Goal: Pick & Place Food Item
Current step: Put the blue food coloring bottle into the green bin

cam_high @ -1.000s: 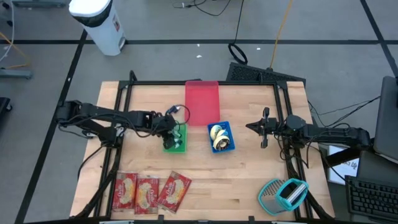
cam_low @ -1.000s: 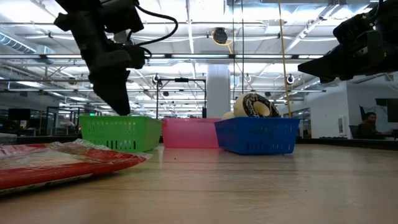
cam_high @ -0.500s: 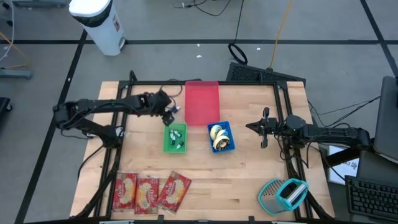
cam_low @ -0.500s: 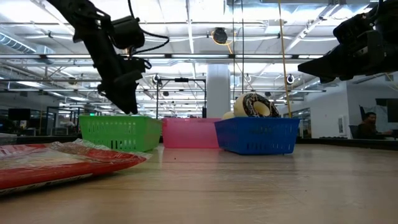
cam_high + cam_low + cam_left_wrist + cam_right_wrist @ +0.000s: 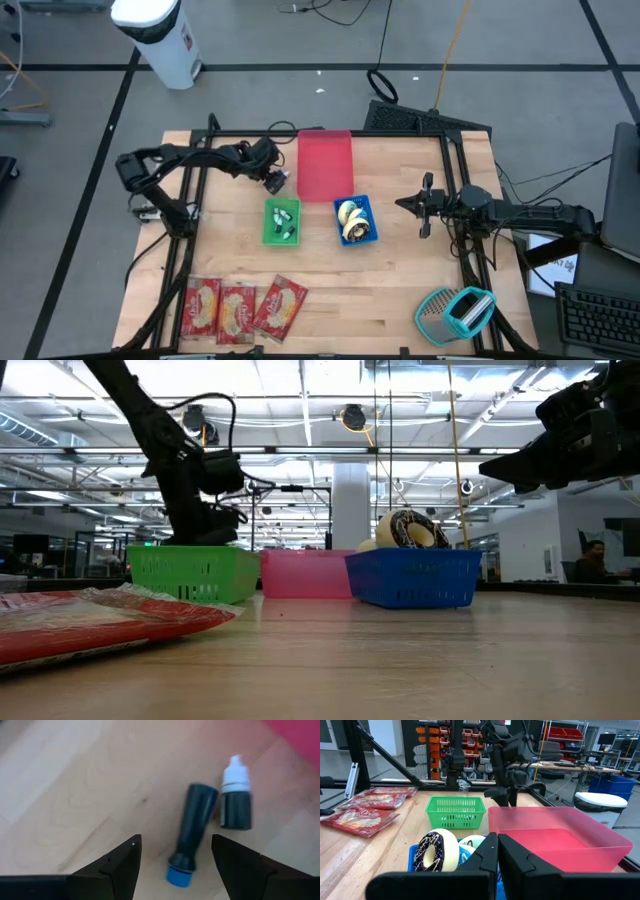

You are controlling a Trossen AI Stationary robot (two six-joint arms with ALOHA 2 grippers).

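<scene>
Two small dark bottles lie on their sides on the wood, one with a blue cap (image 5: 192, 837) and one with a white cap (image 5: 235, 802), beside the pink tray (image 5: 325, 165). My left gripper (image 5: 175, 845) hovers open above them, pointing steeply down, its fingers either side of the blue-capped bottle without touching it; in the high view it (image 5: 271, 175) is just beyond the green basket (image 5: 282, 222). The blue basket (image 5: 355, 220) holds donuts (image 5: 437, 851). My right gripper (image 5: 424, 205) waits shut at the right, holding nothing.
Three red food packets (image 5: 240, 305) lie near the front left edge. A teal and grey box grater sits at the front right. Small items lie in the green basket. Bare wood stretches between the baskets and the near edge.
My left gripper has swung from above the green basket toward the table's far edge and has sunk lower, stopping over the two bottles beside the pink tray. My right arm has kept still.
</scene>
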